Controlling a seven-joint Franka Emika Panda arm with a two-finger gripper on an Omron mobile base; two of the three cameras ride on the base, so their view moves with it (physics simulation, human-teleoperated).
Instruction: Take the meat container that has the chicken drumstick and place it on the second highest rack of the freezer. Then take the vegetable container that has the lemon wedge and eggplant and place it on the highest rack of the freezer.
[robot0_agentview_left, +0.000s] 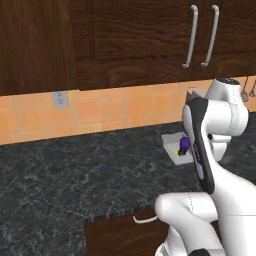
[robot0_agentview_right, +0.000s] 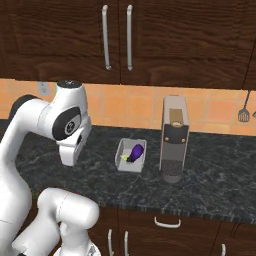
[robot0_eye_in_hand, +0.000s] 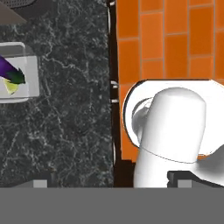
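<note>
Hovering w/ tool (robot0_eye_in_hand: 112, 179) wide, empty; veg container (robot0_eye_in_hand: 19, 72) sits upper left of hand view on surface (robot0_eye_in_hand: 70, 131), eggplant (robot0_eye_in_hand: 8, 69) inside.

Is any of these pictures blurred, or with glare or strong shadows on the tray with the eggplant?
Right base view: sharp enough, the eggplant glossy, even light, faint shadows on the tray. Left base view: slightly soft, the arm covers part of the tray. Hand view: coarser, tray cut by the left edge, no glare.
</note>
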